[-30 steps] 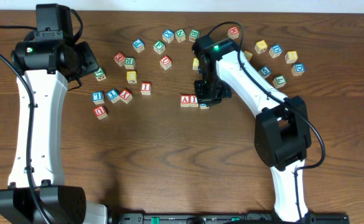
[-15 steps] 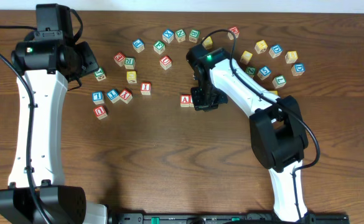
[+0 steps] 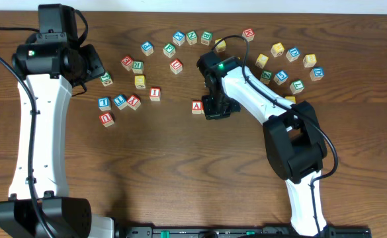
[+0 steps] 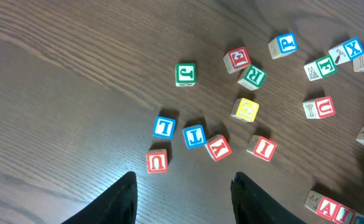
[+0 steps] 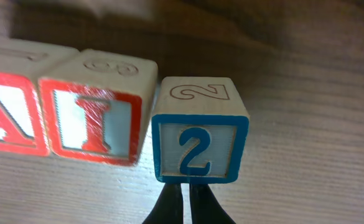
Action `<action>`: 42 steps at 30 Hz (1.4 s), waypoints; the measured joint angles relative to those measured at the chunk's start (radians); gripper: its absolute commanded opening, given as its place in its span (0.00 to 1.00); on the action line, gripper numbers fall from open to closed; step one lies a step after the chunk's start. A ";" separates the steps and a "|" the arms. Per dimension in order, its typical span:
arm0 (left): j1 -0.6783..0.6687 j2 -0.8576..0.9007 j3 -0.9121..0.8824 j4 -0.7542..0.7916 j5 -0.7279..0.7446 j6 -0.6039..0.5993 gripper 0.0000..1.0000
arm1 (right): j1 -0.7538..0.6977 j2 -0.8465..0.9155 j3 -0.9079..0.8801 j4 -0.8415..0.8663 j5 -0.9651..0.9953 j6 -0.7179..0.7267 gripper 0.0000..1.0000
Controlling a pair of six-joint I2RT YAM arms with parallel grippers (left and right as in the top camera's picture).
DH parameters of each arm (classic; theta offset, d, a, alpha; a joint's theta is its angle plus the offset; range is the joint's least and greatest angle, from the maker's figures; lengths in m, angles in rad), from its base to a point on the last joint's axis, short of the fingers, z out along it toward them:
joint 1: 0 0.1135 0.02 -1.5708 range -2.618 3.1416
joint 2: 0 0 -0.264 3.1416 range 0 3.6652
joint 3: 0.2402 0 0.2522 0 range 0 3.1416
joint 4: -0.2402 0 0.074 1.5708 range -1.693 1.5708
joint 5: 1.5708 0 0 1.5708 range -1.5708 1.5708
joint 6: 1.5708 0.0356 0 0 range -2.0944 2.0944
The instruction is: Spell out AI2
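Note:
The red-framed A block (image 5: 7, 118), the red-framed I block (image 5: 94, 118) and the blue-framed 2 block (image 5: 199, 143) stand in a row on the wooden table, reading A, I, 2 from left to right. A narrow gap separates the 2 from the I. My right gripper (image 5: 186, 193) is shut and empty, its tips against the lower edge of the 2. From overhead the right gripper (image 3: 217, 109) hides the I and the 2, and only the A block (image 3: 197, 106) shows. My left gripper (image 4: 184, 177) hangs open and empty above bare wood at the far left (image 3: 94, 66).
Loose letter blocks lie in an arc along the back (image 3: 178, 38) and in a cluster at the back right (image 3: 292, 54). Another group sits left of centre (image 3: 119, 101), with a second red I block (image 3: 155, 94) and a yellow block (image 3: 139, 81) nearby.
My right gripper has come down over the row, so the I block that showed from overhead a second ago is now covered. The left arm has not moved.

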 measured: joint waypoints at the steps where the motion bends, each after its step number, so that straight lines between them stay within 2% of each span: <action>1: 0.000 0.000 0.000 0.000 0.000 0.000 0.48 | 0.000 0.000 0.000 0.003 0.000 0.000 0.01; 14: 0.000 0.000 0.000 0.000 0.000 0.000 0.48 | 0.011 0.000 0.000 0.017 -0.001 0.000 0.01; 22: 0.000 0.000 0.000 -0.002 0.003 0.000 0.48 | 0.011 -0.012 0.073 -0.098 -0.012 -0.002 0.01; 27: -0.020 0.000 0.000 -0.013 0.007 0.000 0.48 | -0.002 -0.131 0.089 -0.106 0.004 -0.006 0.01; 32: -0.089 0.000 -0.019 0.000 0.012 0.000 0.48 | -0.080 -0.242 0.114 -0.106 0.008 -0.006 0.01; 38: -0.166 0.000 -0.154 0.103 0.064 -0.005 0.26 | -0.179 -0.229 0.074 -0.045 -0.023 -0.006 0.01; 40: -0.181 0.000 -0.219 0.164 0.114 -0.006 0.19 | -0.186 -0.217 0.032 0.001 -0.040 -0.006 0.01; 41: -0.189 0.000 -0.249 0.197 0.139 -0.006 0.19 | -0.187 -0.211 0.006 0.031 -0.054 -0.007 0.01; 42: -0.196 0.000 -0.277 0.227 0.160 -0.006 0.13 | -0.188 -0.204 -0.030 0.077 -0.074 -0.006 0.01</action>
